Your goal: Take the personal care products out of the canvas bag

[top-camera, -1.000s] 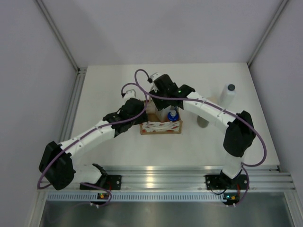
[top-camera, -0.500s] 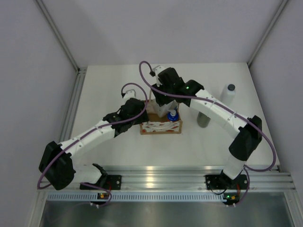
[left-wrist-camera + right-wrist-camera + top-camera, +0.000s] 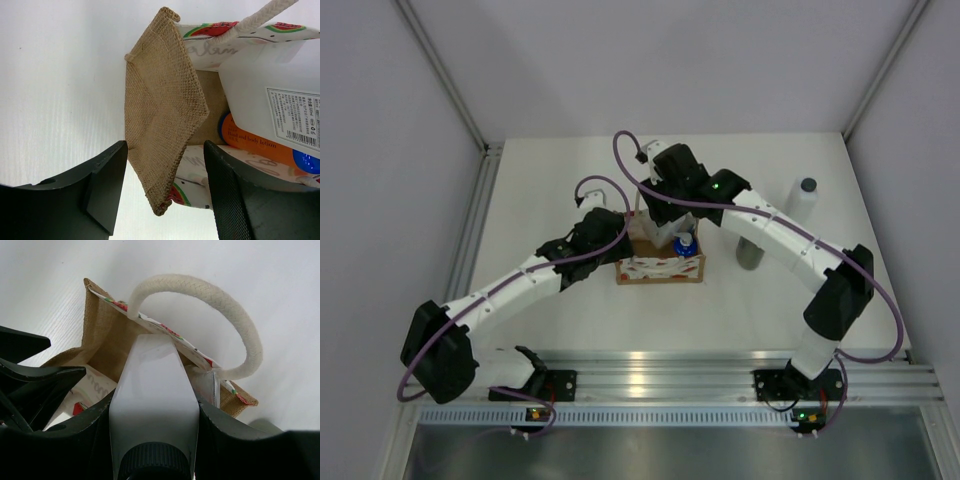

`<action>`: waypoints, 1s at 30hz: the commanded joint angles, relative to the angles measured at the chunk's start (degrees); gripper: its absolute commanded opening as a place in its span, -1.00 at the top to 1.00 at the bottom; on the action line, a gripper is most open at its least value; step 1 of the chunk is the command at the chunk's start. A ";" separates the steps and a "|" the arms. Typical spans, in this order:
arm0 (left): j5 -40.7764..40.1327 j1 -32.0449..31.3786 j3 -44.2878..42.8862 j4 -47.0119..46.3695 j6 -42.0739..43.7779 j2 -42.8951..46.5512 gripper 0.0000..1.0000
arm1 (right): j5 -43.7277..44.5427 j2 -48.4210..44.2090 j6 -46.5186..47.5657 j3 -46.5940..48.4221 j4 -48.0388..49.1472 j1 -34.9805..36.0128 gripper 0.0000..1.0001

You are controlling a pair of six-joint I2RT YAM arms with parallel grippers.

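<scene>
One white bottle [image 3: 152,385] is the story right now: the right gripper [image 3: 152,412] is clamped on its flat sides just below the dark cap, and the body runs down into the mouth of the canvas bag [image 3: 160,115], so it is only part of the way out. A grip that high makes sense, since it leaves the fingers above the rim. The cream handle [image 3: 225,310] loops just beyond it and could catch on the way up.

Down inside the bag lies the orange bottle [image 3: 250,145] with its blue top, right beside the white one. That looks like the last to come out.

At the bag's end, the left gripper [image 3: 165,165] stands spread, one finger either side of the burlap end panel. It is not pinching. My read is that it brackets the bag to stop it rising with the bottle.

Out to the right on the table [image 3: 570,180], well apart from the bag, stand the second white bottle [image 3: 803,205] and the grey-green bottle [image 3: 750,253]. So half the job looks done.
</scene>
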State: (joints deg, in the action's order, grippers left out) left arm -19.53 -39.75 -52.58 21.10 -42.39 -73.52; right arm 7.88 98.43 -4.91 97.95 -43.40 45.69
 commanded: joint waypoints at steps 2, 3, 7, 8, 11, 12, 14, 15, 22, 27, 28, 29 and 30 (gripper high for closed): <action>-1.39 0.11 0.72 -0.71 -0.76 1.62 -0.34 | 0.29 -1.93 0.07 3.56 3.67 0.71 1.00; -1.48 0.11 0.72 -0.71 -0.76 1.62 -0.34 | 0.56 -1.58 0.16 3.39 3.67 0.71 1.00; -1.48 0.11 0.81 -0.63 -0.76 1.88 -0.34 | 1.70 -0.26 0.60 0.77 6.38 0.63 1.00; -1.56 0.11 0.90 -0.71 -0.76 2.06 -0.33 | 1.61 0.18 0.51 -0.21 7.44 0.63 1.00; -1.48 0.11 0.99 -0.71 -0.68 2.32 -0.33 | 1.44 2.63 0.42 -1.97 9.38 0.54 1.00; -1.48 0.11 1.07 -0.71 -0.67 2.41 -0.33 | 1.61 4.03 0.34 -2.06 9.73 0.54 1.00; -1.56 0.11 1.25 -0.62 -0.50 2.67 -0.33 | 1.61 5.62 0.34 -1.80 9.91 0.45 1.00; -1.65 0.11 1.34 -0.54 -0.50 2.85 -0.33 | 1.70 6.85 0.34 -1.45 10.00 0.45 1.00; -2.44 0.11 1.69 -0.54 -0.24 4.17 -0.33 | 2.40 11.34 -0.36 -1.62 11.23 0.36 1.00; -2.62 0.02 1.69 -0.54 -0.06 4.52 -0.33 | 2.93 12.13 -1.33 -3.29 11.14 0.45 0.96; -2.62 0.11 1.69 -0.62 0.03 4.43 -0.33 | 2.84 12.05 -1.51 -3.64 11.14 0.36 0.87; -2.62 0.11 1.60 -0.54 0.03 4.52 -0.33 | 2.50 12.13 -1.51 -4.25 11.14 0.45 0.78; -2.62 0.11 1.60 -0.54 0.03 4.52 -0.33 | 2.32 12.22 -1.60 -4.61 11.14 0.45 0.71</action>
State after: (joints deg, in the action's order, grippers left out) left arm -20.75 -39.75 -51.20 21.12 -42.50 -70.65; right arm 9.41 109.91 -5.56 94.35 -36.64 45.69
